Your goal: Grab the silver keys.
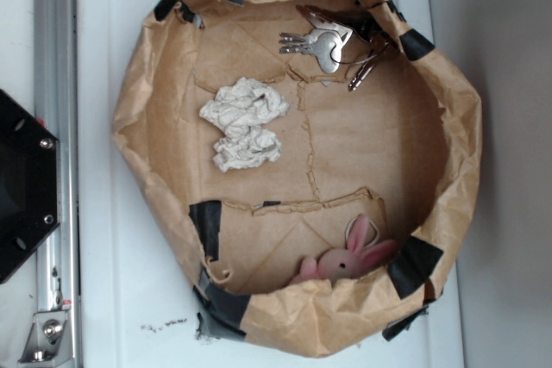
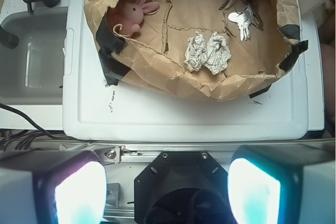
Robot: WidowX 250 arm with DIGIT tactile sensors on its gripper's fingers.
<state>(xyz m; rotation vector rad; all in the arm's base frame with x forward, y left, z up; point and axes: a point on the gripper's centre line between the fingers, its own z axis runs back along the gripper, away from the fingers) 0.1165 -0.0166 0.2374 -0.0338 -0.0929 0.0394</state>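
The silver keys [image 1: 323,45] lie in a small bunch on a ring with dark clip parts, against the inner wall of a brown paper bin [image 1: 129,118]. In the wrist view the keys [image 2: 242,20] sit at the upper right of the bin [image 2: 157,80]. My gripper [image 2: 165,187] shows only in the wrist view, at the bottom edge. Its two pale fingers [image 2: 79,192] stand wide apart with nothing between them. It hangs over the black robot base [image 2: 173,182], well short of the bin and far from the keys. The exterior view does not show the gripper.
A crumpled white paper wad [image 1: 246,122] lies mid-bin, and a pink plush bunny [image 1: 345,258] leans against the bin wall. The bin stands on a white board [image 1: 112,299]. A metal rail [image 1: 56,58] and the black base [image 1: 21,187] flank it. A grey sink basin sits beside the board.
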